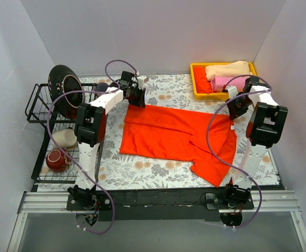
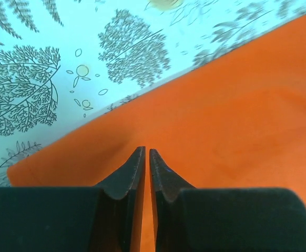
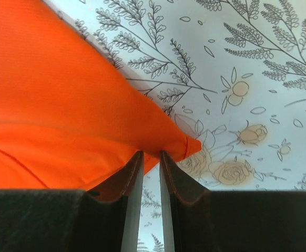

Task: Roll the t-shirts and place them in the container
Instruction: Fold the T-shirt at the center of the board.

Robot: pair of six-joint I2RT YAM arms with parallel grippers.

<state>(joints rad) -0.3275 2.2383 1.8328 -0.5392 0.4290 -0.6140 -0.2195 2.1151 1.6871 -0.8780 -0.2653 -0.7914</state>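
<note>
T-shirt [image 1: 163,134], orange-red and plain, lies spread across floral tablecloth [image 1: 142,176].

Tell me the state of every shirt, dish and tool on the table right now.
orange t-shirt: unrolled, lying flat
pink t-shirt: rolled, in the yellow tray
cream t-shirt: rolled, in the tray
black plate: upright in the dish rack
cream cup: on its side in the rack
red mug: sitting in the rack
left tool: shut, above the orange t-shirt
right tool: slightly open at the orange t-shirt's corner
</note>
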